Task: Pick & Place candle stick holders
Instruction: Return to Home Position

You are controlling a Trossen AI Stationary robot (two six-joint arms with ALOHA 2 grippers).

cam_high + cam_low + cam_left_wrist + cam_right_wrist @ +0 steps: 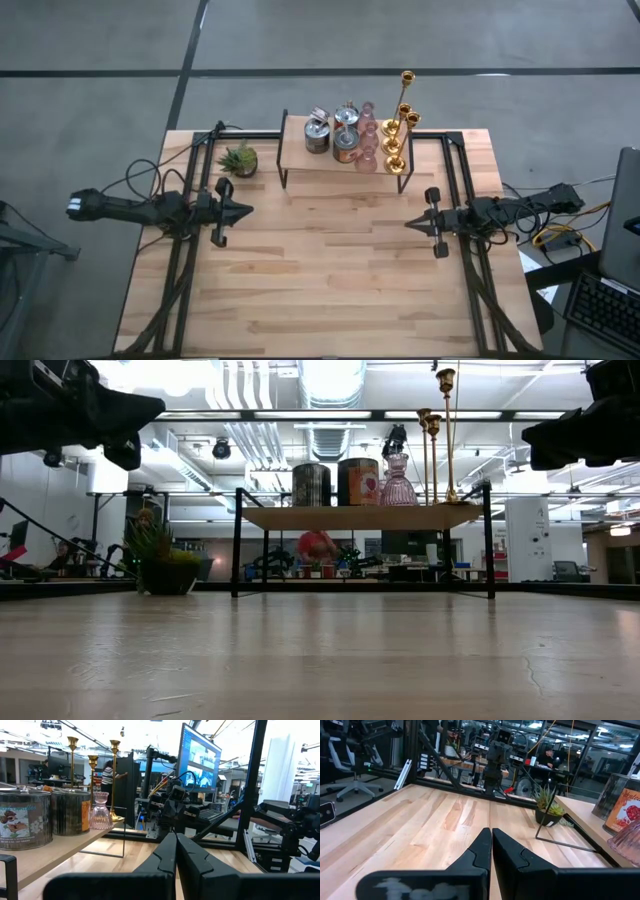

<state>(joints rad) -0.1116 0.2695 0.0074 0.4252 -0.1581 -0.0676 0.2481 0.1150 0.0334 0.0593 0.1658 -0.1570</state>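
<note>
Both arms are sitting pulled back at the table's [320, 280] sides, well clear of the shelf [297, 152]. The left gripper [241, 210] is hanging near the plant [239, 158] and the right gripper [412, 225] is opposite it. Both wrist views are showing the fingers pressed together with nothing between them.

The candle holders are crowding the shelf top: labelled metal cans toward the left, pink glass ones [367, 140] in the middle, gold stems [400, 115] at the right end. None are showing on the table.

I'm reading this as homing and nearly done. Risks from here:
- The gold stems are tall and standing close to the shelf's right edge, so a wide swing from the right arm could be tipping them.
- The pieces are packed tight, so one falling could be taking its neighbours down with it.
- The shelf is standing on thin wire legs — a bump to the frame could be shaking the whole set.
</note>
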